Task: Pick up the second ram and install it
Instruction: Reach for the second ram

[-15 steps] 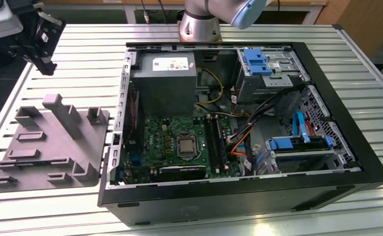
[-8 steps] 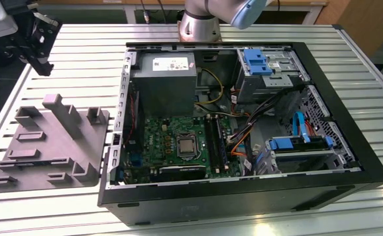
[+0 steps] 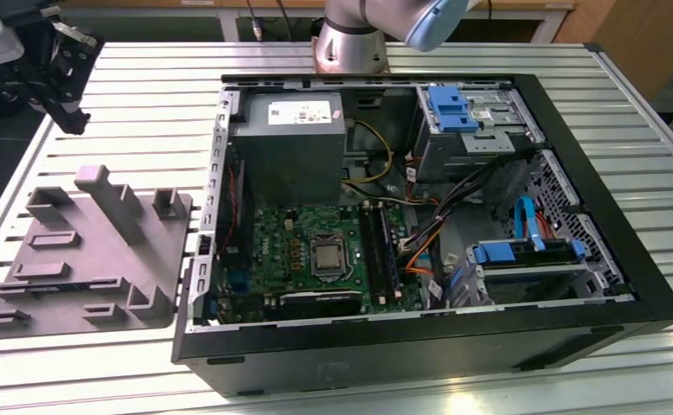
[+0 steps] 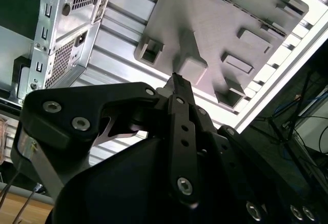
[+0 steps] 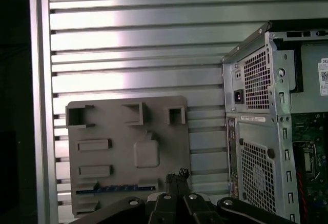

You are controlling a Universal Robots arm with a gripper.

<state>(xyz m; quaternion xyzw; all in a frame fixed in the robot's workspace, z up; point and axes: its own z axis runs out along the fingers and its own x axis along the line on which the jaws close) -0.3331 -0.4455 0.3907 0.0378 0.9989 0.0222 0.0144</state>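
The second ram [image 5: 115,188] is a thin dark stick with a bluish edge. It stands on edge in a slot near one end of the grey plastic tray [image 5: 128,131]. The exterior view shows the ram [image 3: 77,284] low on the tray [image 3: 94,251], left of the open computer case [image 3: 429,346]. My gripper [image 3: 74,121] hangs high above the table, over the tray. Its fingertips [image 5: 177,175] are shut with nothing between them, well away from the ram. In the second wrist view the gripper [image 4: 177,78] points at the tray [image 4: 205,24].
The case lies open on the slatted aluminium table [image 3: 140,78]. Inside are the green motherboard [image 3: 302,251] with long black slots [image 3: 381,251], a grey power supply [image 3: 285,138], cables and blue drive brackets [image 3: 452,108]. The case's rear panel [image 5: 256,131] stands next to the tray.
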